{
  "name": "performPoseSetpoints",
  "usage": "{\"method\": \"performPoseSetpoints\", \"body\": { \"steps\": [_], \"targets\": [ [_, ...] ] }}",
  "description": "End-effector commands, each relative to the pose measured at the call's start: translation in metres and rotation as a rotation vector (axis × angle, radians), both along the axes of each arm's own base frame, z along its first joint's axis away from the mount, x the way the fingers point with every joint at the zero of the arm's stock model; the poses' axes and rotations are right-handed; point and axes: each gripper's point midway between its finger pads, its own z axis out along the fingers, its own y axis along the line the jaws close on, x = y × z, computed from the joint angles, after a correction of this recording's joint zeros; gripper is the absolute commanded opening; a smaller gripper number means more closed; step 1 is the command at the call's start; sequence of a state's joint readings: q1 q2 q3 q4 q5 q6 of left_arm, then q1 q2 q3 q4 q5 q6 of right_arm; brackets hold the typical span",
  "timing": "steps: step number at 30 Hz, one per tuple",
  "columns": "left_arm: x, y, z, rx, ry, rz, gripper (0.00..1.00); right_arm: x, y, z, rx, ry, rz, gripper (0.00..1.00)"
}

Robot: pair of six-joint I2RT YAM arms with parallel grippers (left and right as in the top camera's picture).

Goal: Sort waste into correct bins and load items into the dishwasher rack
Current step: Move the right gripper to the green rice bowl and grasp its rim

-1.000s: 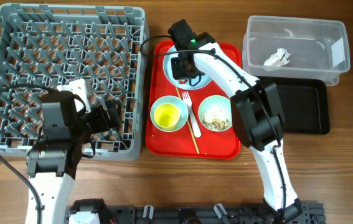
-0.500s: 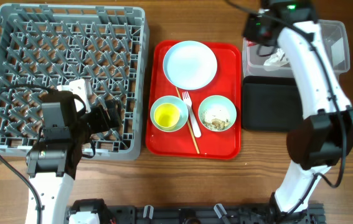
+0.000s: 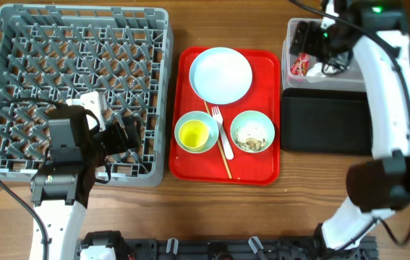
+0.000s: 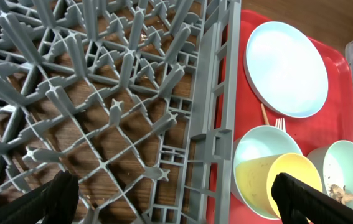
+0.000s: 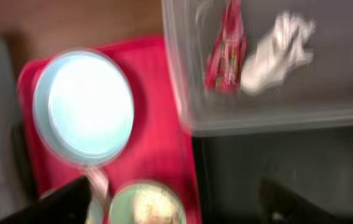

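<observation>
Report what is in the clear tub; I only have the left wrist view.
Observer: The clear tub holds the red sachet wrapper beside the crumpled white tissue.
Operator: Now describe the black tray.
Observer: The black tray lies next to the tub, on the robot's side; nothing shows in it.
Operator: Check the right end effector.
Observer: The right end effector has its fingers spread, with nothing between them.
</observation>
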State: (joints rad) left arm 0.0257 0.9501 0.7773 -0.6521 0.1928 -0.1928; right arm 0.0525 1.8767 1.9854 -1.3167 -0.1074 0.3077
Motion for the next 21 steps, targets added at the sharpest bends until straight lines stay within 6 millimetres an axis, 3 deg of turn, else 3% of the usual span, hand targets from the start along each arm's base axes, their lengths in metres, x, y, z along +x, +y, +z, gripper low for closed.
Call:
{"method": "performPoseSetpoints", "body": {
  "steps": [1,5,9,14,21],
  "targets": [
    [0.003,-0.001,0.010,-0.015,-0.022,-0.003,1.00,-0.049,0.012,0.025,0.069,0.066,0.043,0.82],
    [0.003,-0.001,0.010,-0.015,-0.022,-0.003,1.00,-0.072,0.020,0.041,0.066,0.067,0.073,0.82],
    [0.003,-0.001,0.010,-0.015,-0.022,-0.003,1.00,-0.093,0.060,0.044,0.032,0.081,0.193,0.82],
    [0.002,-0.001,0.009,-0.015,-0.017,-0.003,1.00,-0.115,0.098,0.017,-0.010,0.146,0.231,0.82],
    [0.002,-0.001,0.009,-0.011,-0.018,-0.006,1.00,-0.144,0.107,-0.029,-0.005,0.106,0.275,0.83]
  ]
}}
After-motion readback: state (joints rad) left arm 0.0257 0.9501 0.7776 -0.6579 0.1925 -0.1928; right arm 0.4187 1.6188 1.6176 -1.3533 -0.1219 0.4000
